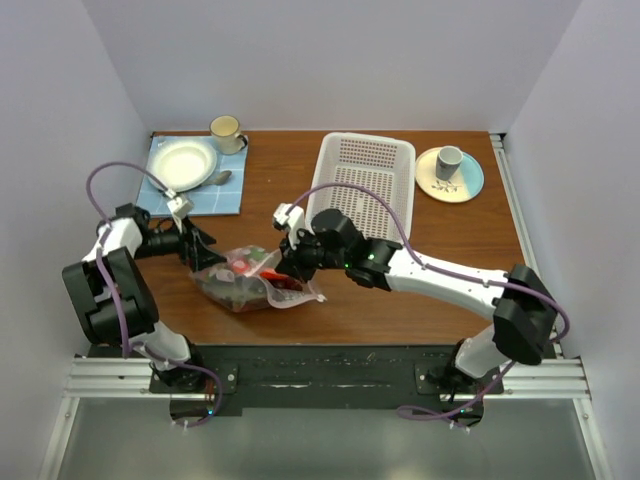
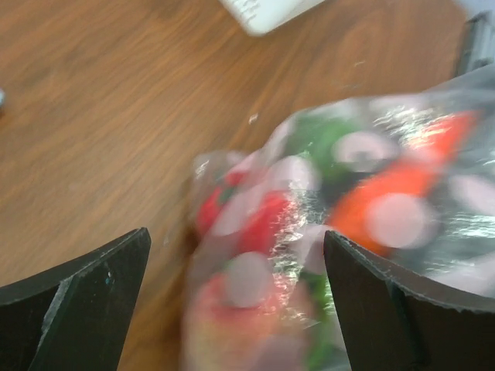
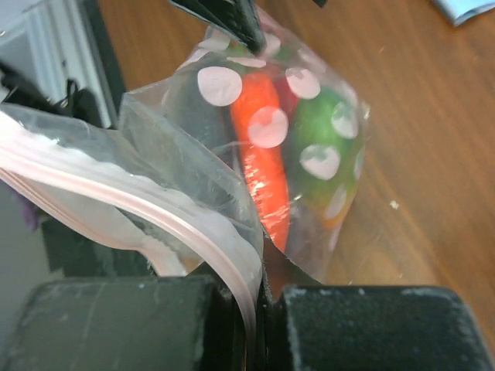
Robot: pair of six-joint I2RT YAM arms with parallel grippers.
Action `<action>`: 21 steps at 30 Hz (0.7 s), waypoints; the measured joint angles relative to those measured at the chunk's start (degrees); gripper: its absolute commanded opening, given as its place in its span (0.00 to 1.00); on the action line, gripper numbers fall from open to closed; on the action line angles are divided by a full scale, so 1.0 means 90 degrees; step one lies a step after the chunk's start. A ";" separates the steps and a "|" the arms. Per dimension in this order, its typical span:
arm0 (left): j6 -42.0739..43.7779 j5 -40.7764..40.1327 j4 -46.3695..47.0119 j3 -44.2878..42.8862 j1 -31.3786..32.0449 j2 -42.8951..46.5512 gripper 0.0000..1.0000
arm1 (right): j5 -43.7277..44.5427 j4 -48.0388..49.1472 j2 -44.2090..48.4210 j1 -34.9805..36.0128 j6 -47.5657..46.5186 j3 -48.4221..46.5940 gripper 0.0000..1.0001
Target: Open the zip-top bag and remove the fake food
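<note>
The zip-top bag [image 1: 248,280] is held up over the wooden table [image 1: 300,195] between the arms, clear with pale dots. The fake food is inside: an orange carrot [image 3: 263,154], a green mango [image 3: 325,147] and red pieces [image 2: 259,224]. My right gripper [image 3: 259,325] is shut on the bag's pink zip strip [image 3: 155,212] at its right end [image 1: 292,268]. My left gripper [image 2: 236,297] is open at the bag's left end [image 1: 205,255], and the bag's bottom end lies between its black fingers [image 2: 93,301]. I cannot tell whether they touch it.
A white perforated basket [image 1: 365,180] stands behind the right gripper. A blue mat [image 1: 225,200] at the back left holds a white plate [image 1: 185,162], a spoon and a cream mug [image 1: 227,132]. A plate with a grey cup [image 1: 449,162] is at the back right.
</note>
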State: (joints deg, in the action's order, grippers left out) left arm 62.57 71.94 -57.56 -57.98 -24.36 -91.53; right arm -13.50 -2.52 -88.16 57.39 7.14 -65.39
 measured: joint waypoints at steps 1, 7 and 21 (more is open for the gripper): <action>-0.0287 -0.0192 0.0495 0.0308 0.0032 0.0090 1.00 | -0.0080 -0.0002 0.0153 0.0007 0.0007 0.0136 0.00; -0.1496 -0.1171 0.2385 0.1071 0.0690 0.0612 1.00 | -0.0350 0.0027 0.0648 0.0070 0.0129 0.0670 0.00; -0.1299 -0.1166 0.1848 0.0512 0.1049 -0.0185 0.00 | -0.0279 0.0284 0.0233 0.0289 0.0304 0.1523 0.00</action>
State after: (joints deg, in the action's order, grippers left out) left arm 50.87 61.45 -40.93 -53.36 -14.92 -93.19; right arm -16.01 0.03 -86.06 59.99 9.87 -51.68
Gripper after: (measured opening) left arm 0.059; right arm 0.008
